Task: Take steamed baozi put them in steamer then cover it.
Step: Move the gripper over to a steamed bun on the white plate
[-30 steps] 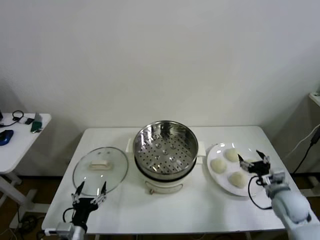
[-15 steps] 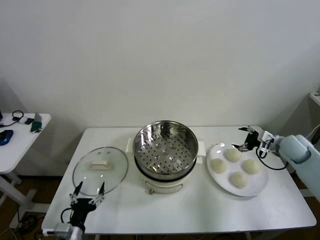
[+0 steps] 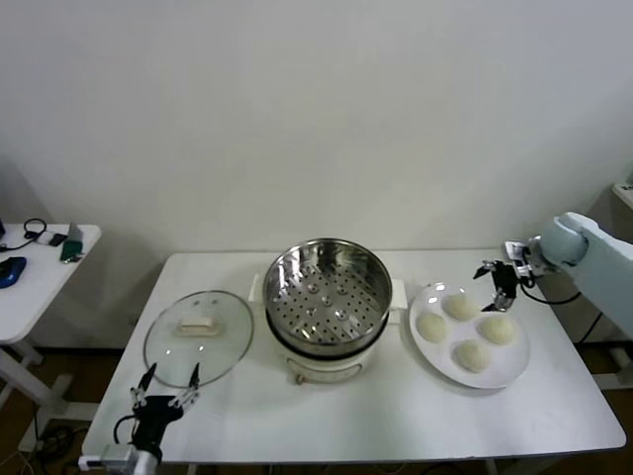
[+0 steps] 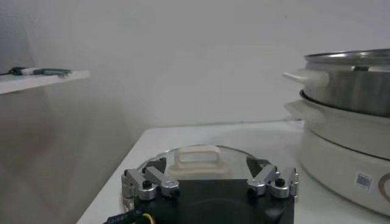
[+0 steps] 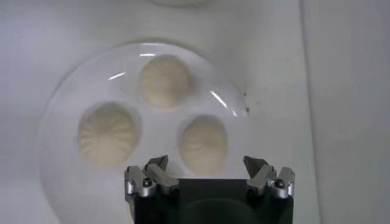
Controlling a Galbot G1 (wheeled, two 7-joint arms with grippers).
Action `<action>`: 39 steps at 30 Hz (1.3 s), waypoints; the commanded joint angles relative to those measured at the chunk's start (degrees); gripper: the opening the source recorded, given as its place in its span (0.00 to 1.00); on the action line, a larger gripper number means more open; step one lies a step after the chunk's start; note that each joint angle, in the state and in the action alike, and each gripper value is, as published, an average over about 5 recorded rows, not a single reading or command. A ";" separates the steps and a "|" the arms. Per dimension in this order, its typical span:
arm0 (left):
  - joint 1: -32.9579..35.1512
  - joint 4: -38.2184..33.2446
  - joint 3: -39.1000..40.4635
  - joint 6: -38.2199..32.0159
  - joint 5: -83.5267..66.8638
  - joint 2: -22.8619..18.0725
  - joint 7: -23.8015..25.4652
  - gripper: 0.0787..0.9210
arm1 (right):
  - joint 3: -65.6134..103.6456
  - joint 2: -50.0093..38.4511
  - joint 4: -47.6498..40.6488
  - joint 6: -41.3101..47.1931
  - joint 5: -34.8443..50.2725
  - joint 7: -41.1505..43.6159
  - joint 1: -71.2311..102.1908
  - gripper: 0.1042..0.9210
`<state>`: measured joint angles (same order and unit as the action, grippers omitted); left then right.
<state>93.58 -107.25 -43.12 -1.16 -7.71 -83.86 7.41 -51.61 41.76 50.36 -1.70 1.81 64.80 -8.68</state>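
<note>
I see my right gripper [image 3: 499,280] spread wide and empty, hovering above the far right side of the white plate [image 3: 514,371] where four steamed baozi [image 3: 432,328] sit. The steamer [image 3: 327,297] stands uncovered mid-table, its cover [image 3: 198,336] flat on the table to its left. My left gripper [image 3: 163,391], also wide and empty, waits near the cover's front edge

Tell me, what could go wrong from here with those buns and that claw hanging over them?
The four steamed baozi sit close together on the plate, so the open right gripper above them might nudge a neighbour while closing on one. The buns look soft, so a hard squeeze could dent one. Later, the cover lies near the table's left edge by the open left gripper; a clumsy grab could push it off.
</note>
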 commanded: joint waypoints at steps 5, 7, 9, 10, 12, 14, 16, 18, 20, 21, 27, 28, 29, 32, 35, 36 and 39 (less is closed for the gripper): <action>-0.14 1.47 -0.29 -0.19 -0.92 1.04 0.00 0.88 | -3.10 10.72 -15.37 -3.90 -5.23 1.52 -0.23 0.88; -0.21 1.67 -0.19 -0.20 -0.89 1.04 0.01 0.88 | -0.94 12.18 -17.74 -4.79 -7.62 0.21 0.82 0.88; -0.33 1.90 -0.02 -0.21 -0.80 1.01 0.03 0.88 | 1.03 13.48 -19.66 -5.43 -8.97 -0.98 1.62 0.88; -0.41 2.01 0.07 -0.20 -0.75 0.98 0.04 0.88 | 1.91 14.02 -20.37 -5.61 -9.26 -1.37 1.97 0.88; -0.59 2.21 0.23 -0.17 -0.64 0.90 0.08 0.88 | 3.05 14.77 -21.08 -5.62 -9.21 -1.80 2.51 0.88; -0.76 2.37 0.35 -0.13 -0.59 0.84 0.11 0.88 | 4.15 15.44 -21.53 -5.61 -9.20 -2.12 3.10 0.88; -0.87 2.50 0.42 -0.12 -0.56 0.83 0.12 0.88 | 5.05 16.14 -22.20 -5.62 -9.23 -2.43 3.53 0.88; -0.89 2.59 0.43 -0.15 -0.55 0.87 0.13 0.88 | 5.57 16.78 -22.95 -5.59 -9.29 -2.49 3.73 0.88; -0.84 2.63 0.39 -0.19 -0.58 0.92 0.15 0.88 | 5.58 17.12 -23.44 -5.45 -9.47 -2.19 3.76 0.87; -0.81 2.65 0.36 -0.22 -0.61 0.94 0.14 0.88 | 5.51 17.20 -23.57 -5.39 -9.62 -1.99 3.76 0.87; -0.88 2.95 0.34 -0.37 -0.71 0.98 0.09 0.88 | 5.88 17.81 -24.39 -5.49 -10.94 -2.02 3.70 0.75; -0.93 3.00 0.37 -0.40 -0.70 0.97 0.08 0.88 | 6.03 17.98 -24.59 -5.55 -11.17 -2.06 3.61 0.71; -0.97 3.04 0.38 -0.41 -0.69 0.94 0.07 0.88 | 6.14 18.15 -24.77 -5.59 -11.21 -2.03 3.50 0.69; -0.93 3.03 0.40 -0.48 -0.63 0.88 0.05 0.88 | 6.30 18.35 -24.59 -5.72 -10.91 -1.63 3.22 0.62; -0.63 2.83 0.36 -0.58 -0.61 0.90 0.04 0.88 | 5.19 17.53 -22.68 -5.71 -9.12 -0.83 2.07 0.60; -0.52 2.74 0.35 -0.62 -0.60 0.92 0.04 0.88 | 3.84 16.88 -21.56 -5.69 -7.73 -0.49 1.07 0.60; -0.23 2.56 0.37 -0.81 -0.48 0.98 0.06 0.88 | -3.57 14.03 -15.83 -5.76 -1.07 0.60 -5.51 0.60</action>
<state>92.99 -104.43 -42.77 -1.80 -8.33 -82.92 7.46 -48.24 57.81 29.23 -7.25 -5.75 64.39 -7.71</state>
